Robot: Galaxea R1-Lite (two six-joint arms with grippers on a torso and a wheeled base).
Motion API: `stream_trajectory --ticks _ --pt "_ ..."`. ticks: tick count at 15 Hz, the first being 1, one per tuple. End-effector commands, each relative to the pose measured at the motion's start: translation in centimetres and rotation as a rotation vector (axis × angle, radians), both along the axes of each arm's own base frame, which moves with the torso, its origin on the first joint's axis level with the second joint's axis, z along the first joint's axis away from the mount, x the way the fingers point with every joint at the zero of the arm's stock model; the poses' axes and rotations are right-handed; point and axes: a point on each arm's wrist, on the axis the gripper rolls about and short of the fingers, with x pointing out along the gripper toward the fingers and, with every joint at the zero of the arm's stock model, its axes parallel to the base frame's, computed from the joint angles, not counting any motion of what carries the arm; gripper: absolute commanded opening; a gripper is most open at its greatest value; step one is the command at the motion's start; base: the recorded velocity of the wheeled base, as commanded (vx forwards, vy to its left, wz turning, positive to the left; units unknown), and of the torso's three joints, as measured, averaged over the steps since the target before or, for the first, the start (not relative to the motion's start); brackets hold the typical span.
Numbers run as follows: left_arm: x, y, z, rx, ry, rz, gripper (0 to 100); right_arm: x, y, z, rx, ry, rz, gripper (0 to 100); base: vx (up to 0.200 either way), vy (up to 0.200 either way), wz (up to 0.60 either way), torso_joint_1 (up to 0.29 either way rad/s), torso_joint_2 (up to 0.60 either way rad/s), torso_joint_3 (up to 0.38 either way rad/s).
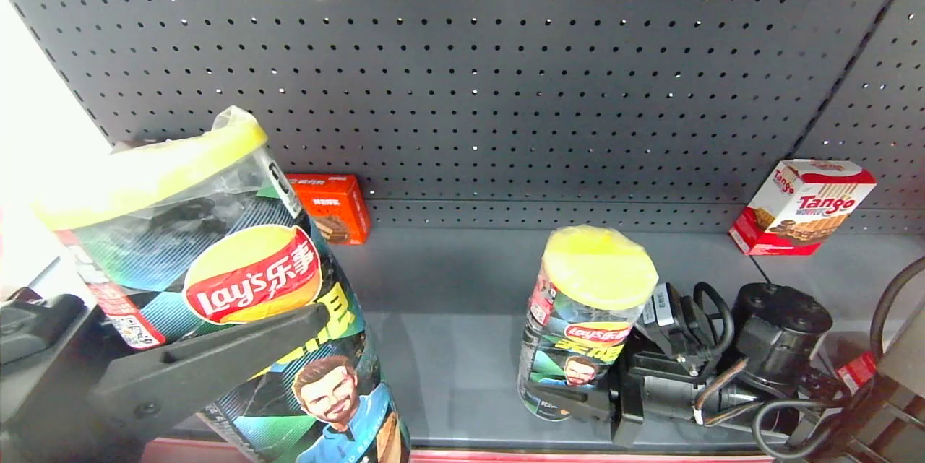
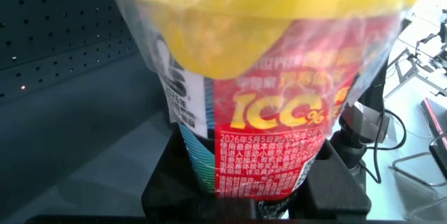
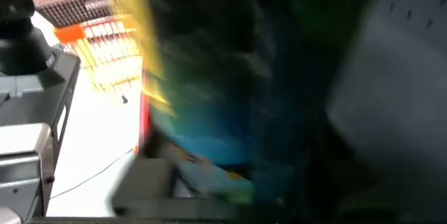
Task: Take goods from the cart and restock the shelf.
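Placement is under way. The right gripper (image 1: pixel 571 394) clasps a chips canister (image 1: pixel 589 304) at the shelf's (image 1: pixel 448 290) front edge. The left gripper (image 2: pixel 258 199) clamps a second canister (image 1: pixel 217 253), tilted, at front left. Next it likely needs to release, then set the second canister alongside.

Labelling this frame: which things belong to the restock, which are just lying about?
Job: left chip canister in left gripper; right chip canister in right gripper; grey shelf.
Lying about: orange snack box, red-and-white wafer box, both at the shelf's back.
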Motion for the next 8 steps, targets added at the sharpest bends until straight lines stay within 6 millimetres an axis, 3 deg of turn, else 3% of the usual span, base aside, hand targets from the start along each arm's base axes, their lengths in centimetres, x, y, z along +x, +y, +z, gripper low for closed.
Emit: stream_trajectory --ticks 1,4,8 --pt "0.0 0.0 -0.1 0.001 0.002 -0.001 0 0.0 -0.1 -0.2 -0.005 0.006 -0.002 100 0.0 0.0 0.0 0.0 0.0 0.0" --pt "0.0 0.0 -0.1 0.002 0.004 -0.001 0 -0.8 -1.0 0.4 -0.001 -0.002 -0.014 100 0.0 0.0 0.0 0.0 0.0 0.0" --pt "0.0 0.0 -0.1 0.003 0.005 -0.001 0 -2.9 -3.9 1.9 0.012 -0.023 -0.071 100 0.0 0.0 0.0 0.0 0.0 0.0"
